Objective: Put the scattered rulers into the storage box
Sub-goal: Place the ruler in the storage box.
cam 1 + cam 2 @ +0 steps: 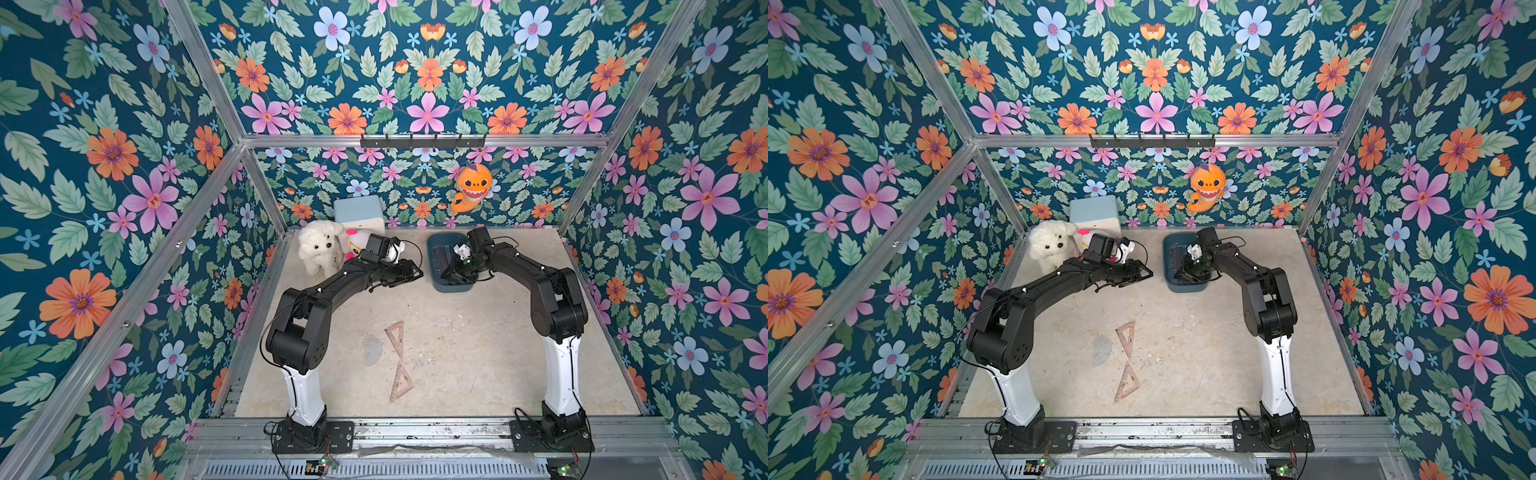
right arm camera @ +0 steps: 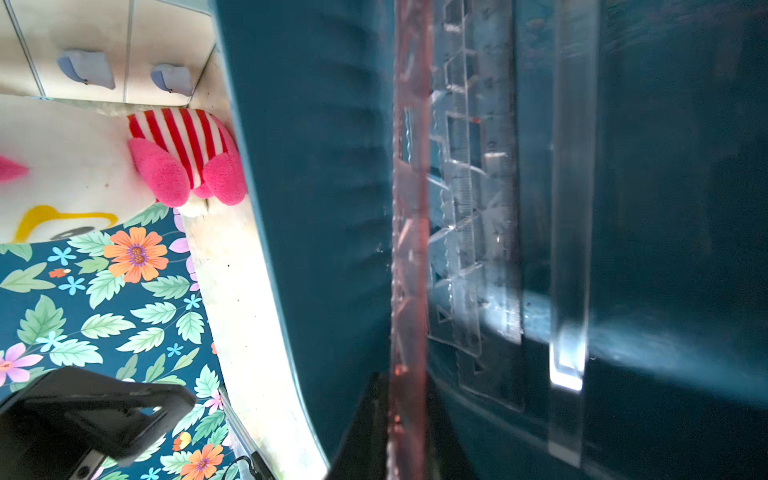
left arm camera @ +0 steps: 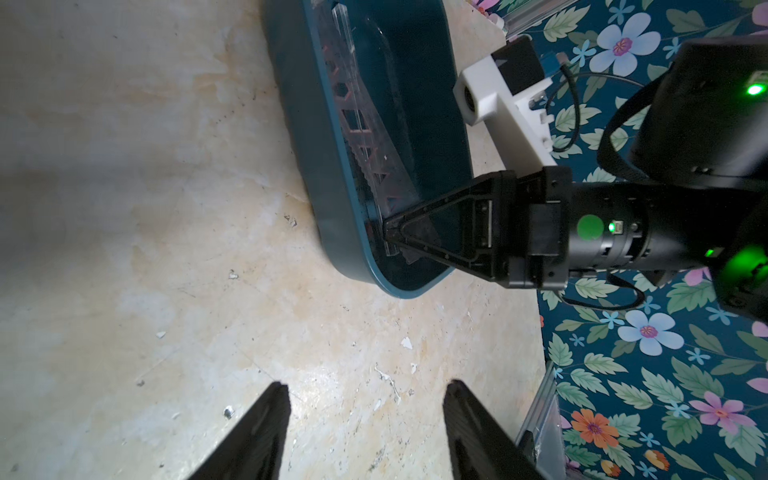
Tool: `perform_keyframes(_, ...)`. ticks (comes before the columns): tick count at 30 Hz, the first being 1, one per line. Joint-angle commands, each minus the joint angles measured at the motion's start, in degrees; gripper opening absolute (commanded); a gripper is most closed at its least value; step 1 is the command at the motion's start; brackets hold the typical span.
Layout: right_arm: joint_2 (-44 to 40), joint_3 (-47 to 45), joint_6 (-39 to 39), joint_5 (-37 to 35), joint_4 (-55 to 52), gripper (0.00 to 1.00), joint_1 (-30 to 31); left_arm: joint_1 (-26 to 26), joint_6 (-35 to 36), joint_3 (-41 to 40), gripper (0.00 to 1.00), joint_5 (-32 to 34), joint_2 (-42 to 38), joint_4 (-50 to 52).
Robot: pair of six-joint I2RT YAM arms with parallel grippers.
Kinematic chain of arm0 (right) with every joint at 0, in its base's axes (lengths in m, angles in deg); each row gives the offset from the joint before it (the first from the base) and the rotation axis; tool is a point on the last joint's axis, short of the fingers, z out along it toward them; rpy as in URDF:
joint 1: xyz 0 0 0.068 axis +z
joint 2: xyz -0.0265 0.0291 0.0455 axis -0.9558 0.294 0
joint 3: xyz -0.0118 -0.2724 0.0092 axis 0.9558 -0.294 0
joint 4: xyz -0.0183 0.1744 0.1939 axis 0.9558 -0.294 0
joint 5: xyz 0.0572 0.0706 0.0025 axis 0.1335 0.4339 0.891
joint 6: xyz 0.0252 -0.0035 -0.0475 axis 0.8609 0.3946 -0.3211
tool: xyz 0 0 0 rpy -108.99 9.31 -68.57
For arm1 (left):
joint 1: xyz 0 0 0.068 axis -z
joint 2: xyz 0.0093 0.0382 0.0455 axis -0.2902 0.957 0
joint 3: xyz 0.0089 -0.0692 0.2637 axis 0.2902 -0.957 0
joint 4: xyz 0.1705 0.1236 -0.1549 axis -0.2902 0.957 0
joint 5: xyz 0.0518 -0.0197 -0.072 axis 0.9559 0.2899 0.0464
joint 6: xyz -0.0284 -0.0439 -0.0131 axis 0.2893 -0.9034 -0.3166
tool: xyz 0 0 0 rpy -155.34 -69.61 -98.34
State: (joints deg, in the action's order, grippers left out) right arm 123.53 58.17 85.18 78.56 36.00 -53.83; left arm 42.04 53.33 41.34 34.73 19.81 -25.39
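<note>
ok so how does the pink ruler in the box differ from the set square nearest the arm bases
The pink ruler is a long straight strip; the near set square is a triangle. The ruler is in the storage box, tilted on edge; the set square lies flat on the table. The ruler's end sits between the right gripper's jaws; nothing touches the set square. Both are thin, see-through pinkish plastic.

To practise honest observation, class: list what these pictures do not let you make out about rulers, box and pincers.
Right pincer: whether it grips the pink ruler; its tips are partly hidden behind the ruler in the right wrist view, and are too small in both top views.
Number of rulers in the box: overlapping, blurred in the right wrist view.
Protractor: markings too faint in both top views.
</note>
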Motion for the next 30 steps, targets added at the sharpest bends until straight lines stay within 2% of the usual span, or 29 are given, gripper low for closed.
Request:
perform_keyframes(1,-0.4,1.3,-0.4,-0.5,-2.2,0.29,0.1,-0.1,0.8,-0.2,0.65,-0.7,-1.0,-0.6)
perform_keyframes(3,-0.8,1.8,-0.9,-1.2,-3.4,0.34,0.1,-0.1,0.9,-0.4,0.65,-0.4,-1.5,-0.6)
perform_keyframes(9,-2.2,3.4,-2.9,-3.4,-7.3,0.42,0.3,-0.2,1.0,0.1,0.65,-0.6,-2.0,-0.5)
perform_keyframes(17,-1.4,6.4,-4.9,-5.0,-12.6,0.44,1.5,-0.4,1.1,-0.3,0.65,-0.6,-3.1,-0.5)
perform_keyframes(22,-4.1,7.1,-5.6,-7.8,-14.5,0.44,1.7,-0.3,0.6,-1.0,0.65,0.7,-4.3,0.2)
perform_keyframes(26,-10.5,3.0,-5.8,-12.1,-13.3,0.41,3.9,-0.4,0.6,-3.6,0.65,3.2,-6.8,2.8)
perform_keyframes(30,-19.4,-8.7,-4.4,-14.5,-5.4,0.4,9.8,-0.4,-1.6,-10.9,0.66,6.5,-11.9,3.2)
